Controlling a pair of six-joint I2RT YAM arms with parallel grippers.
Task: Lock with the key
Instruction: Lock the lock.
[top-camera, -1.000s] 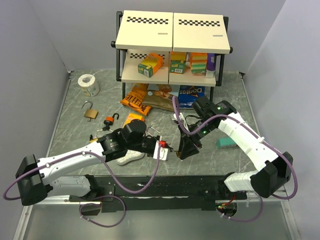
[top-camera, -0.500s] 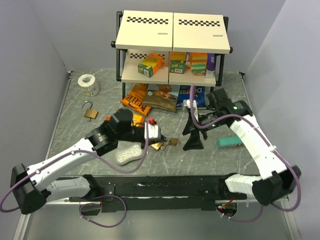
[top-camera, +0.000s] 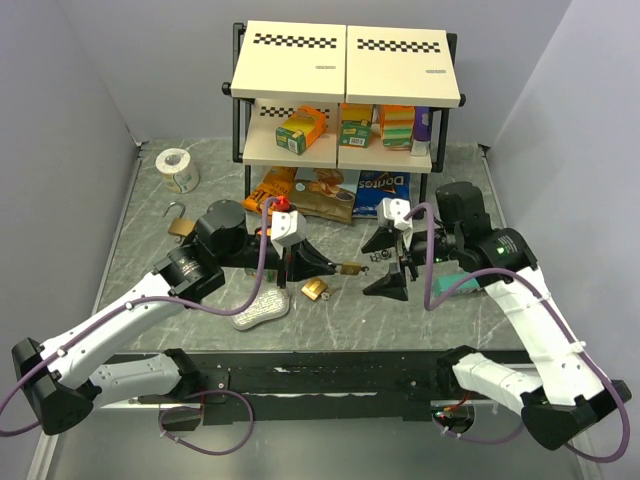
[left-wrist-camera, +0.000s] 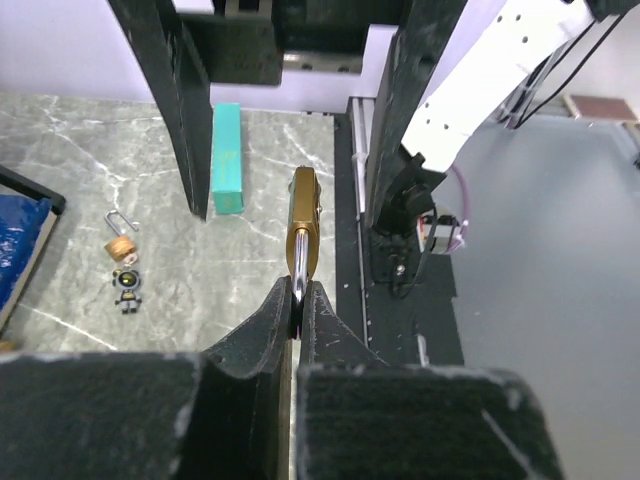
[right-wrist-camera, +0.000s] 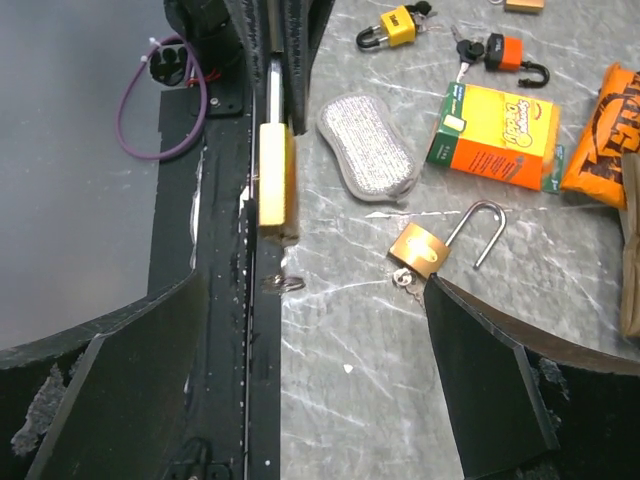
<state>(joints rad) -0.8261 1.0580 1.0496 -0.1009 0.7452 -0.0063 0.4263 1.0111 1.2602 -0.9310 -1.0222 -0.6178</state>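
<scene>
- The left gripper (left-wrist-camera: 297, 295) has its 2 fingers pinched tight on the steel shackle of a rectangular, gold-bodied brass padlock (left-wrist-camera: 303, 220).
- It holds the lock up off the grey marbled table (top-camera: 150, 230), in the gap between the 2 arms.
- The padlock's long axis runs straight out from the left fingertips. The shackle end sits in the grip and the body's free end points toward the right arm.
- The right gripper (top-camera: 385, 262) has its fingers spread wide and holds nothing. It faces that free end from just beside it, not touching.
- In the right wrist view a small metal ring (right-wrist-camera: 283, 283) shows just past the body's free end. It is likely part of the key, but I cannot tell whether a key sits in the keyhole.
- I cannot tell either whether the shackle is pushed home.
- My judgement is that the next move belongs to the right arm, since it is the one nearer the key end. Its fingers should come in along the lock's long axis and close on the key while the left grip stays firm.
- A second brass padlock with an open shackle (right-wrist-camera: 425, 248) lies on the table near the grippers and could be mistaken for the target.
</scene>
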